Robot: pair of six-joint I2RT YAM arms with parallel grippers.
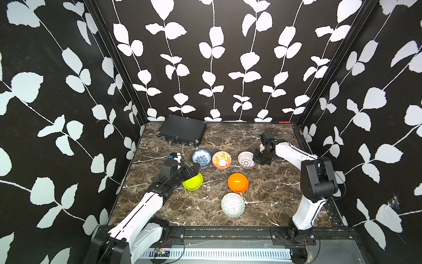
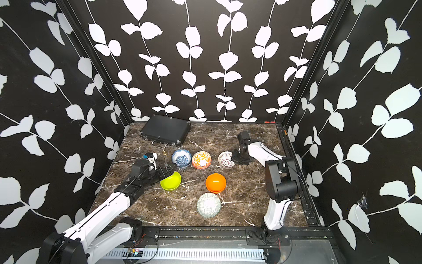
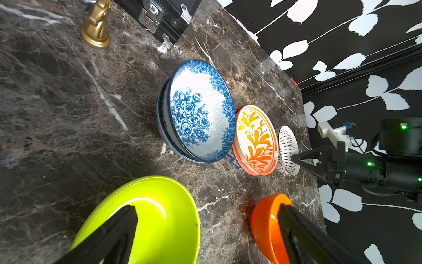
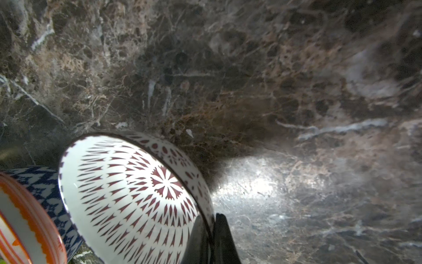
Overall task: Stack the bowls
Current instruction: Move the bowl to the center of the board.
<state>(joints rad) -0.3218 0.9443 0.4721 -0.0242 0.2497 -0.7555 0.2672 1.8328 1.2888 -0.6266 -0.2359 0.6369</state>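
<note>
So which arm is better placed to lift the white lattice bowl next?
Right: the right pincer is shut on the rim of the white lattice bowl; the left pincer hangs open at the lime bowl, farther off.

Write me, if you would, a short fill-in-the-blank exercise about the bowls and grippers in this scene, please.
1. The right gripper is shut on the ____ of the white lattice bowl.
2. The left gripper, poised at the lime bowl, has its jaws ____.
3. The gold chess piece beside the black case is a ____.
Missing words: rim; open; knight.
</note>
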